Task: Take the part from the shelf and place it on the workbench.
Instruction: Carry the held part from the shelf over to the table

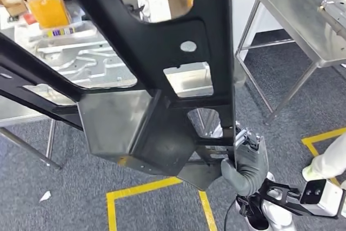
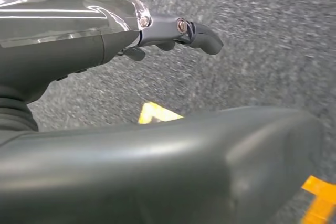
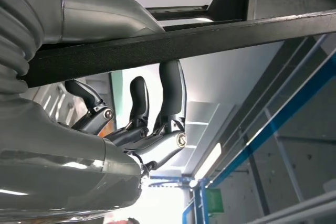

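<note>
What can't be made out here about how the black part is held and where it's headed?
- Left robot hand: left wrist view shows it over blurred floor; contact with the part can't be seen.
- Black part: head view cuts off its top and left end.
- Steel table: frame edge crops it.
- Right robot hand: its fingers lie behind the part's edge.

Grey ribbed right hand [image 1: 245, 169] with dark fingers [image 3: 172, 90], silver screws.
</note>
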You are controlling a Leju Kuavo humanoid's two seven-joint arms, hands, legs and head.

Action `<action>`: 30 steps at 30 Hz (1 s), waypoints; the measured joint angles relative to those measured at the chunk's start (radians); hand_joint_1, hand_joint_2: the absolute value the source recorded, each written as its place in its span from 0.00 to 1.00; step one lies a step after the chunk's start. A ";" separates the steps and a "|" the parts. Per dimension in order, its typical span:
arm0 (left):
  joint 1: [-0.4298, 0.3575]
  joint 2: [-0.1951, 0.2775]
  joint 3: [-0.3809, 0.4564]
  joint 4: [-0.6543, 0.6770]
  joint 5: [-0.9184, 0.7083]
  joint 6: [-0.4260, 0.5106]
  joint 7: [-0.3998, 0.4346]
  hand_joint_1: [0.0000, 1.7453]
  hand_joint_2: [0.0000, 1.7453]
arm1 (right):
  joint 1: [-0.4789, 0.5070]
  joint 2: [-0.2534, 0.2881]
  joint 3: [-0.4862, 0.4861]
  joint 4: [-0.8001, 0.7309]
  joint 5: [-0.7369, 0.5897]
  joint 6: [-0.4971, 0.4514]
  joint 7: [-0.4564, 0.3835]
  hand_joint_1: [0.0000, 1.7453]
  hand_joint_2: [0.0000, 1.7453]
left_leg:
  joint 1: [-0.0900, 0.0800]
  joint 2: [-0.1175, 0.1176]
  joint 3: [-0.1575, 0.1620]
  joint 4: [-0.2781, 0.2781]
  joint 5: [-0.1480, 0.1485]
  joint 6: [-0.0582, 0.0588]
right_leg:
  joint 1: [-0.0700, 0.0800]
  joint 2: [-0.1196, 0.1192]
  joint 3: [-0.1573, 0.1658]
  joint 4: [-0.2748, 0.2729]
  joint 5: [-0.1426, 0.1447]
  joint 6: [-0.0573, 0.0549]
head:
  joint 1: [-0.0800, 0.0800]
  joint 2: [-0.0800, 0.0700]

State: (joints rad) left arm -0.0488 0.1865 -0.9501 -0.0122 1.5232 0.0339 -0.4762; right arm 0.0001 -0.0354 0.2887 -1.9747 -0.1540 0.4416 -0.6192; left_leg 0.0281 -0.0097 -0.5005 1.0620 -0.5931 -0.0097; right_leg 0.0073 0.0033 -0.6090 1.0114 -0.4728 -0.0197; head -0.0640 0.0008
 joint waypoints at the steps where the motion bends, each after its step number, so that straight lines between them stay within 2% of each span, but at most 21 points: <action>1: -0.001 0.000 0.000 0.000 0.000 0.000 0.000 0.00 0.00 | -0.001 0.001 0.000 0.000 0.000 0.000 0.000 1.00 1.00 | 0.000 0.000 -0.029 0.053 -0.018 -0.002 | -0.001 -0.001 0.011 -0.004 -0.005 -0.004 | 0.000 0.000; 3: 0.000 0.001 -0.001 0.000 0.000 0.000 0.000 0.00 0.00 | 0.000 0.002 -0.001 0.000 0.000 0.000 0.000 1.00 1.00 | -0.001 0.000 -0.113 0.179 -0.066 -0.007 | 0.000 -0.001 0.024 -0.006 -0.017 -0.010 | -0.001 0.000; 4: 0.002 0.002 -0.001 0.000 0.000 0.000 0.000 0.00 0.00 | 0.001 0.003 -0.001 0.000 0.000 0.000 0.000 1.00 1.00 | -0.001 0.000 -0.149 0.220 -0.080 -0.010 | 0.001 0.001 0.032 -0.006 -0.025 -0.011 | -0.001 0.000; 5: 0.003 0.002 -0.001 0.000 0.000 0.000 0.000 0.00 0.00 | 0.002 0.003 -0.001 0.000 0.000 0.000 0.000 1.00 1.00 | -0.001 0.000 -0.169 0.226 -0.076 -0.011 | 0.001 0.002 0.042 -0.006 -0.034 -0.010 | -0.001 0.000; 6: 0.004 0.002 -0.001 0.000 0.000 0.001 0.000 0.00 0.00 | 0.002 0.003 -0.001 0.000 0.000 0.000 0.000 1.00 1.00 | -0.001 0.000 -0.171 0.198 -0.049 -0.011 | 0.001 0.003 0.056 -0.005 -0.043 -0.009 | -0.001 0.000; 8: 0.005 0.003 -0.001 0.000 0.000 0.001 0.000 0.00 0.00 | 0.002 0.004 -0.001 0.000 0.000 0.000 0.000 1.00 1.00 | -0.001 0.001 -0.147 0.083 0.049 -0.007 | 0.001 0.003 0.086 -0.005 -0.066 -0.003 | -0.001 0.000; 10: 0.006 0.003 -0.001 0.000 0.000 0.001 0.001 0.00 0.00 | 0.003 0.005 -0.002 0.000 0.001 0.000 0.000 1.00 1.00 | -0.005 0.003 -0.131 0.004 0.103 0.001 | 0.002 0.004 0.100 -0.004 -0.083 0.008 | -0.001 0.000; 12: 0.009 0.003 -0.001 0.000 0.000 0.003 0.002 0.00 0.00 | 0.004 0.005 -0.002 0.000 0.003 0.000 0.000 1.00 1.00 | -0.009 0.005 -0.131 -0.008 0.102 0.012 | 0.003 0.005 0.105 -0.004 -0.092 0.020 | -0.001 0.000; 14: 0.010 0.004 -0.001 0.000 0.000 0.006 0.002 0.00 0.00 | 0.004 0.005 -0.002 -0.003 0.004 -0.001 0.000 1.00 1.00 | -0.006 0.004 -0.117 -0.013 0.103 0.021 | 0.002 0.004 0.107 0.010 -0.097 0.030 | 0.000 0.000; 15: 0.009 0.004 0.000 0.000 0.000 0.006 0.002 0.00 0.00 | 0.003 0.005 -0.002 -0.005 0.004 -0.001 0.000 1.00 1.00 | -0.003 0.004 -0.107 -0.017 0.100 0.026 | 0.001 0.003 0.093 0.042 -0.104 0.036 | 0.000 0.000; 16: 0.008 0.004 0.000 0.000 0.000 0.007 0.002 0.00 0.00 | 0.002 0.005 -0.002 -0.006 0.004 -0.001 0.000 1.00 1.00 | 0.000 0.003 -0.098 -0.021 0.095 0.029 | -0.002 0.002 0.065 0.094 -0.119 0.042 | 0.001 0.000; 18: 0.006 0.004 0.000 0.000 0.000 0.008 0.002 0.00 0.00 | 0.002 0.005 -0.001 -0.008 0.005 -0.001 0.000 1.00 1.00 | 0.001 0.003 -0.083 -0.024 0.083 0.033 | -0.007 0.001 -0.019 0.227 -0.167 0.053 | 0.002 0.000; 19: 0.006 0.003 0.000 0.000 0.000 0.008 0.002 0.00 0.00 | 0.003 0.005 -0.001 -0.007 0.005 -0.001 0.000 1.00 1.00 | 0.001 0.003 -0.076 -0.024 0.076 0.033 | -0.009 0.001 -0.057 0.273 -0.184 0.056 | 0.002 0.000; 20: 0.007 0.003 0.000 0.000 0.000 0.009 0.002 0.00 0.00 | 0.004 0.005 -0.001 -0.007 0.005 -0.001 0.000 1.00 1.00 | 0.000 0.003 -0.066 -0.024 0.067 0.032 | -0.010 0.001 -0.080 0.289 -0.184 0.057 | 0.002 0.000; 21: 0.007 0.003 0.000 0.000 0.000 0.010 0.002 0.00 0.00 | 0.005 0.005 -0.001 -0.007 0.005 -0.001 0.000 1.00 1.00 | 0.000 0.002 -0.054 -0.025 0.058 0.031 | -0.011 0.001 -0.087 0.272 -0.165 0.058 | 0.002 0.000; 22: 0.007 0.003 -0.001 0.000 0.000 0.010 0.002 0.00 0.00 | 0.005 0.005 -0.001 -0.007 0.006 -0.001 0.000 1.00 1.00 | 0.000 0.002 -0.040 -0.025 0.048 0.029 | -0.010 0.001 -0.077 0.218 -0.122 0.055 | 0.002 0.000; 23: 0.007 0.003 -0.001 0.000 0.000 0.010 0.002 0.00 0.00 | 0.005 0.005 -0.002 -0.007 0.008 -0.001 0.000 1.00 1.00 | 0.000 0.001 -0.027 -0.027 0.039 0.026 | -0.008 0.001 -0.059 0.148 -0.069 0.050 | 0.002 0.000; 25: 0.006 0.002 -0.001 0.000 0.000 0.010 0.002 0.00 0.00 | 0.005 0.004 -0.002 -0.006 0.017 -0.001 0.000 1.00 1.00 | 0.001 -0.004 -0.010 -0.033 0.025 0.019 | 0.000 0.002 -0.034 0.050 -0.007 0.036 | 0.002 0.000; 26: 0.005 0.001 -0.001 0.000 0.000 0.010 0.002 0.00 0.00 | 0.006 0.004 -0.003 -0.006 0.024 -0.001 0.000 1.00 1.00 | 0.001 -0.007 -0.006 -0.036 0.022 0.013 | 0.003 0.003 -0.031 0.033 0.002 0.029 | 0.002 0.000; 28: 0.004 0.000 -0.001 0.000 0.000 0.010 0.001 0.00 0.00 | 0.006 0.001 -0.003 -0.006 0.038 -0.002 -0.001 1.00 1.00 | 0.001 -0.009 0.001 -0.041 0.022 0.002 | 0.004 -0.001 -0.021 0.021 -0.002 0.016 | 0.002 0.000; 30: 0.003 0.000 -0.001 0.000 0.000 0.010 -0.002 0.00 0.00 | 0.004 -0.001 -0.004 -0.007 0.047 -0.002 -0.004 1.00 1.00 | -0.001 -0.007 -0.011 -0.007 0.021 -0.004 | 0.000 -0.012 0.001 0.005 -0.005 0.007 | 0.002 0.000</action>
State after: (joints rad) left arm -0.0460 0.1862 -0.9510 -0.0122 1.5232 0.0437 -0.4785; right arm 0.0041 -0.0365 0.2850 -1.9814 -0.1067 0.4396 -0.6236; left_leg 0.0274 -0.0163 -0.5113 1.0550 -0.5724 -0.0132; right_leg 0.0073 -0.0085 -0.6080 1.0159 -0.4779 -0.0125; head -0.0623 0.0008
